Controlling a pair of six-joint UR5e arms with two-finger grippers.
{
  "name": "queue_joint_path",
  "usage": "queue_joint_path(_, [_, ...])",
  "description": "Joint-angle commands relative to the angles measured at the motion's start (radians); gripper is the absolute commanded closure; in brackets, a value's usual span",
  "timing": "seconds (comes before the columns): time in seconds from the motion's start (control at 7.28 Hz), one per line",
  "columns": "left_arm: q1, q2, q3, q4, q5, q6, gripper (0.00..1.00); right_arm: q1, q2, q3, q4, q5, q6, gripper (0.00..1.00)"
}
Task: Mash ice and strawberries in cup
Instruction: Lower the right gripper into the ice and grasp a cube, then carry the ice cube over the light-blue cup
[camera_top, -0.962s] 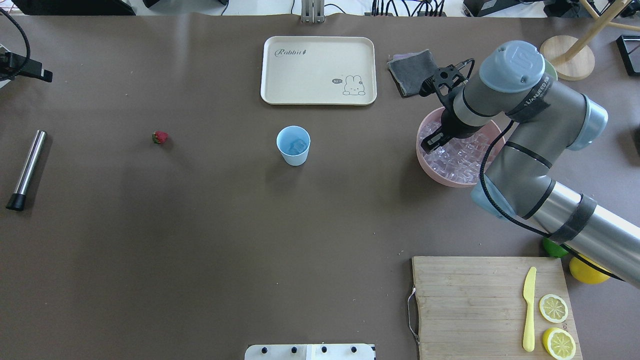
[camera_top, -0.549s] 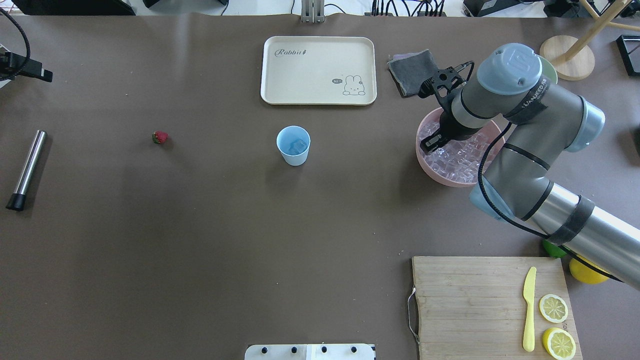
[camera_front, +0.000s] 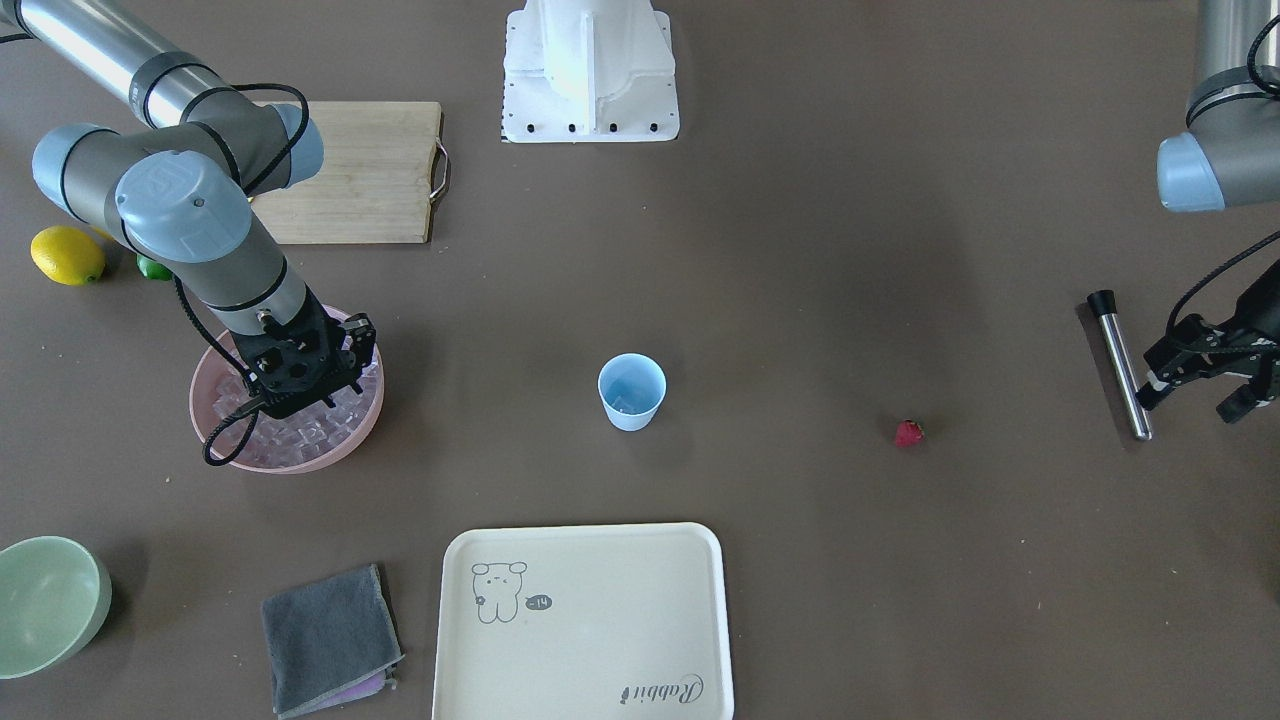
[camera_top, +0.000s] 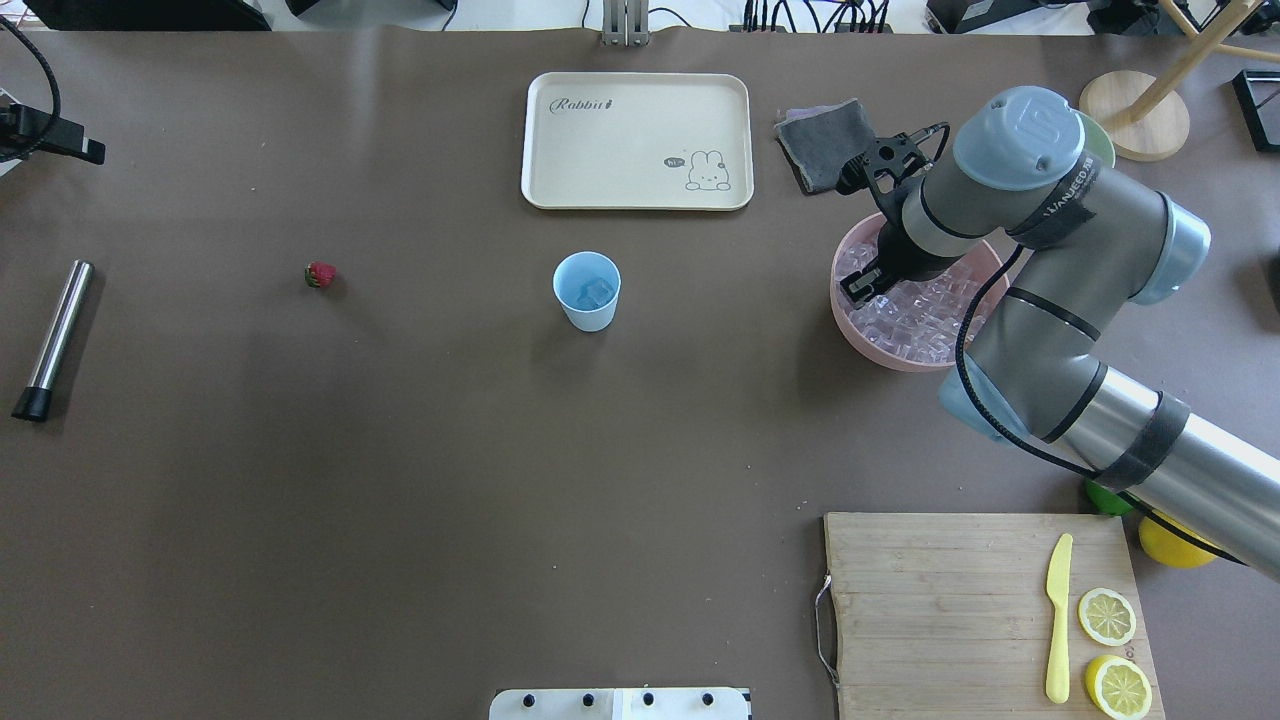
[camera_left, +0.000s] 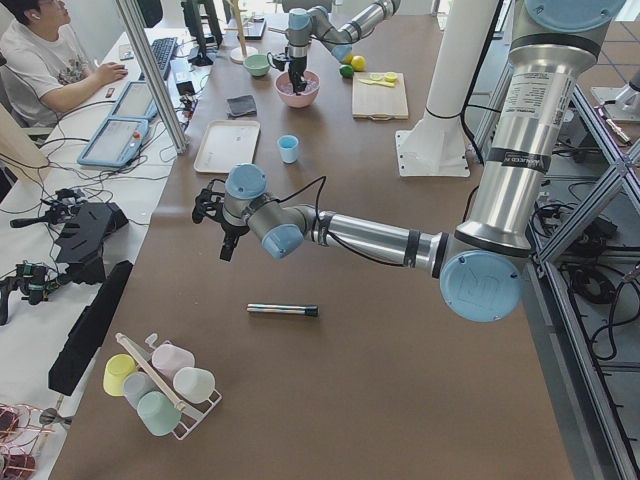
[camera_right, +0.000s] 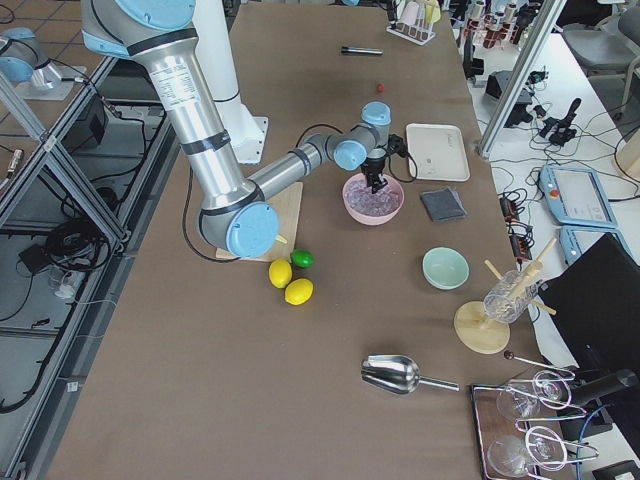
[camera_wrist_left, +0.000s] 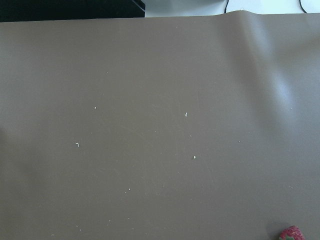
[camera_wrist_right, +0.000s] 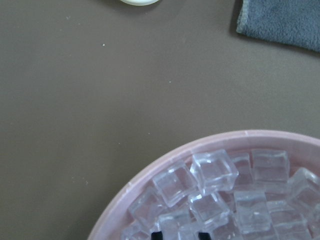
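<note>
Clock directions follow the overhead view. The left pincer (camera_front: 1195, 398) hangs just beside the metal rod (camera_top: 55, 338), its jaws spread and empty. The strawberry (camera_top: 320, 274) lies on the table at its 3 o'clock, nearer this arm than the other. Further along at 3 o'clock, the cup (camera_top: 587, 290) stands upright with ice (camera_top: 598, 291) in it and no berry. The right pincer (camera_top: 862, 288) is low in the pink bowl (camera_top: 870, 350), which is heaped with cubes (camera_wrist_right: 215, 172). Its tips straddle one, but I cannot tell whether they grip it. The cup sits at its 9 o'clock, well apart.
</note>
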Motion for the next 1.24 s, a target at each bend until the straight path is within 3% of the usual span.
queue_joint_path(0.0, [0.001,0.0,0.0,0.0,0.001,0.0,0.03,0.001,-0.001,0.016,-0.008,0.002,0.007,0.76])
queue_joint_path(0.41, [0.001,0.0,-0.002,0.0,0.001,0.0,0.03,0.02,-0.001,0.046,-0.017,0.012,0.008,0.81])
queue_joint_path(0.55, [0.001,0.0,-0.002,0.0,0.001,0.0,0.03,0.044,0.005,0.094,-0.091,0.043,0.008,0.87])
queue_joint_path(0.82, [0.001,0.0,-0.002,0.0,0.001,-0.001,0.03,0.058,0.144,0.111,-0.266,0.058,0.042,1.0])
queue_joint_path(1.1, [0.001,-0.003,0.006,-0.002,-0.001,0.0,0.03,0.015,0.287,0.088,-0.302,0.049,0.262,1.0])
